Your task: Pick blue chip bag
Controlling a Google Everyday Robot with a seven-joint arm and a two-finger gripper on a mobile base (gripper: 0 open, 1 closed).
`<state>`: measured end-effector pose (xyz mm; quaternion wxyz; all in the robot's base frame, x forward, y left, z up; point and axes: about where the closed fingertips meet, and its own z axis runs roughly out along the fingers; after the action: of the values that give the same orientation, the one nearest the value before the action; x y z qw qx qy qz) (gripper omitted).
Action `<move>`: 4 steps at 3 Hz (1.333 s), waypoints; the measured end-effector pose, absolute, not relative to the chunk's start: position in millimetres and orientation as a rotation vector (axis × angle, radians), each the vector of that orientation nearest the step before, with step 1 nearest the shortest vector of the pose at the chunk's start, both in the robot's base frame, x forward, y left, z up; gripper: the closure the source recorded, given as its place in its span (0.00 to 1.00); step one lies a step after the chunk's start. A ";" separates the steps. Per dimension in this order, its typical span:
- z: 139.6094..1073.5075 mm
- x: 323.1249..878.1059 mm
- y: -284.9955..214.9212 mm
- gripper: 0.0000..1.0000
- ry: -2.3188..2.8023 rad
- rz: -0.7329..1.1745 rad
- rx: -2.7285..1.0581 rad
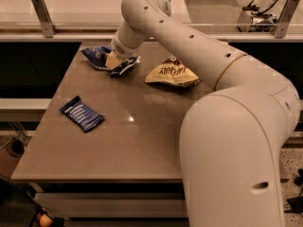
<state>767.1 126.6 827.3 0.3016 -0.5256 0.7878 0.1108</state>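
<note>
Camera view: hand [113,61] down on blue chip bag [94,55], bag lying left-right beneath it; I can't tell its grip.

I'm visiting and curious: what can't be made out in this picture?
Camera view: the claw sits on the blue chip bag at the table's far left, covering its middle.
The table's right side is hidden behind the robot's arm.
The dark-blue packet's print is too small to read.

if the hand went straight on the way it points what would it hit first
The blue chip bag: the hand points down onto it at the table's far left corner and looks to be touching it.
</note>
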 end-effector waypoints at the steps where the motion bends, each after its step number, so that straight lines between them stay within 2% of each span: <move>1: 844.6 771.5 126.2 1.00 2.027 0.345 -1.375; 4: 942.8 776.4 98.1 1.00 1.856 0.297 -1.339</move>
<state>776.4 98.1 942.8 0.4050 -0.5304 0.7354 0.1175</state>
